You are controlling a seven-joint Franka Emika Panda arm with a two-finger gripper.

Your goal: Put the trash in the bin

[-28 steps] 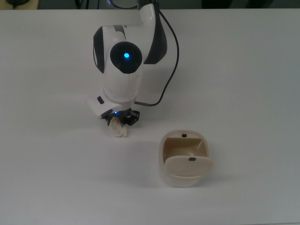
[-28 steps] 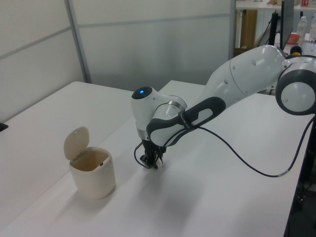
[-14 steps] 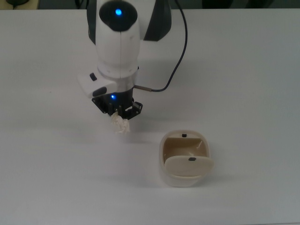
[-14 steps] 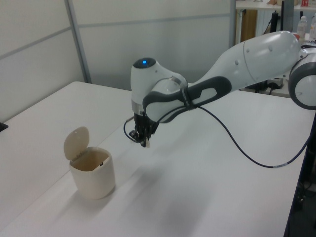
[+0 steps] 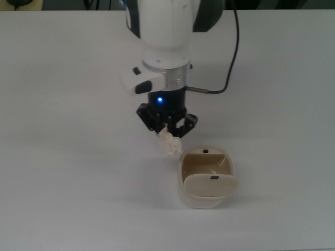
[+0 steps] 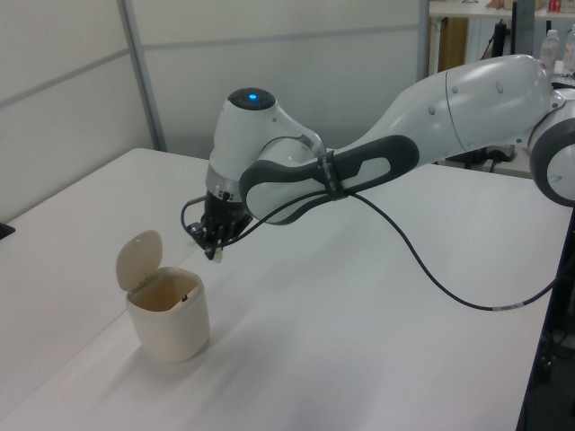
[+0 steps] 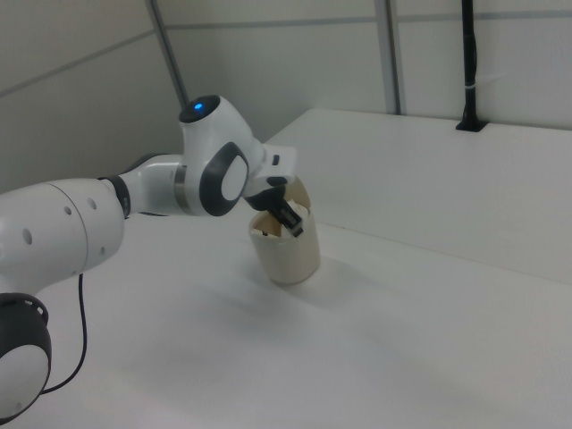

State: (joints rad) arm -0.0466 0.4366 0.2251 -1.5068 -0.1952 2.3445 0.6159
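Note:
My gripper (image 5: pixel 166 129) hangs in the air, shut on the trash (image 5: pixel 168 143), a small lumpy off-white tissue wad that dangles below the fingers. The cream-beige bin (image 5: pixel 207 177) stands on the white table with its flap lid (image 5: pixel 210 185) swung open and its inside showing. In the top view the trash sits just left of the bin's rim. In the left view my gripper (image 6: pixel 214 248) is above and to the right of the bin (image 6: pixel 169 316). The right view puts my gripper (image 7: pixel 290 221) in front of the bin (image 7: pixel 288 250); the trash is hard to make out there.
A black cable (image 5: pixel 230 63) trails from my wrist across the white table (image 5: pixel 63 172). The table's far edge runs along the top of the top view. Grey partition walls (image 6: pixel 287 81) stand behind the table in the left view.
My gripper has lifted the trash off the table and carried it rightward in the top view, from well left of the bin to just beside its rim. The bin has stayed put.

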